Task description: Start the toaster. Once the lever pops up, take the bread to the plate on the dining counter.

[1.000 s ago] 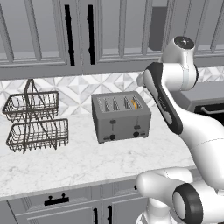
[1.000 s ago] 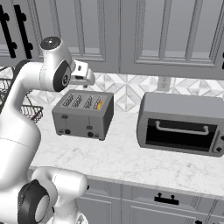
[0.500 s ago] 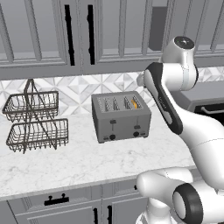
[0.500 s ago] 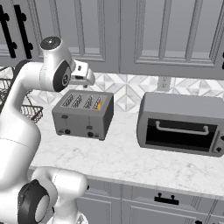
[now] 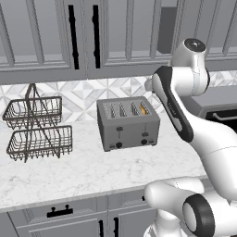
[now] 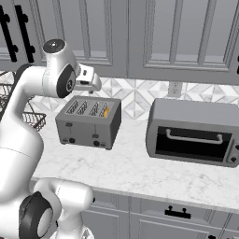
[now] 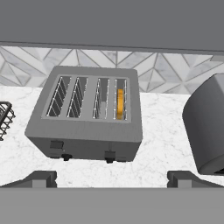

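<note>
While above toaster (image 7: 85, 117), gripper (image 7: 111, 178) empty.

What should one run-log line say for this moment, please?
phase: waiting for lever to pop up | gripper: open, above toaster | bread: in rightmost slot | levers: right one pressed

The toaster (image 5: 128, 123) is a grey metal box with four slots on top. It stands upright on the white marble worktop, close to the tiled wall. Two black levers and two black knobs sit on its front. The bread (image 7: 120, 103) is down in the slot at the right end, and just its golden edge shows.
</note>
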Robot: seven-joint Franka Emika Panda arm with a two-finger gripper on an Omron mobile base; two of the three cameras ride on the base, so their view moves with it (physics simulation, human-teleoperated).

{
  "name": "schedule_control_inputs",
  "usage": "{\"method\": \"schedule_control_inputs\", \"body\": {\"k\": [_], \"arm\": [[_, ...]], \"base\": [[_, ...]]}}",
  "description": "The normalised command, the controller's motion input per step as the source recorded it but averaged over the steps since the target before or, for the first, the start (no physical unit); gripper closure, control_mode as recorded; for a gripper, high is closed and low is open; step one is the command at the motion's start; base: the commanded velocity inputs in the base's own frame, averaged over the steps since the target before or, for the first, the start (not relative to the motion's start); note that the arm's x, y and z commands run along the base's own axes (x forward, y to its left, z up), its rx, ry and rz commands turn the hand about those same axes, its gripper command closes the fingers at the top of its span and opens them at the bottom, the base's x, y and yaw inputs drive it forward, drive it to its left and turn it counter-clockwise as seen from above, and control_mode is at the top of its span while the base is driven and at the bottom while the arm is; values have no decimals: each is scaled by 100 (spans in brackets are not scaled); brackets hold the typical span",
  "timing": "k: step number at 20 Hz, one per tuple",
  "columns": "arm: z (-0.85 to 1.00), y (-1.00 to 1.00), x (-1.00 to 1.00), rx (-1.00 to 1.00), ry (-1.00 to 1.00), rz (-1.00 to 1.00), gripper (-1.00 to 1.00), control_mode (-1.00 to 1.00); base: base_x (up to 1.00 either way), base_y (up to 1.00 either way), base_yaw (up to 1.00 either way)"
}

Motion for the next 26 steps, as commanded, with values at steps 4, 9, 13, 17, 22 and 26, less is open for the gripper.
{"method": "schedule_control_inputs", "body": {"k": [4,9,13,17,22,26], "arm": [[0,0,0,0,0,0,-100,-100],[0,0,0,0,0,0,-100,-100],[0,0,0,0,0,0,-100,-100],[0,0,0,0,0,0,-100,-100],[0,0,0,0,0,0,-100,-100],[0,0,0,0,0,0,-100,-100]], "base": [[0,0,0],[0,0,0],[0,0,0],[0,0,0],[0,0,0],[0,0,0]]}}
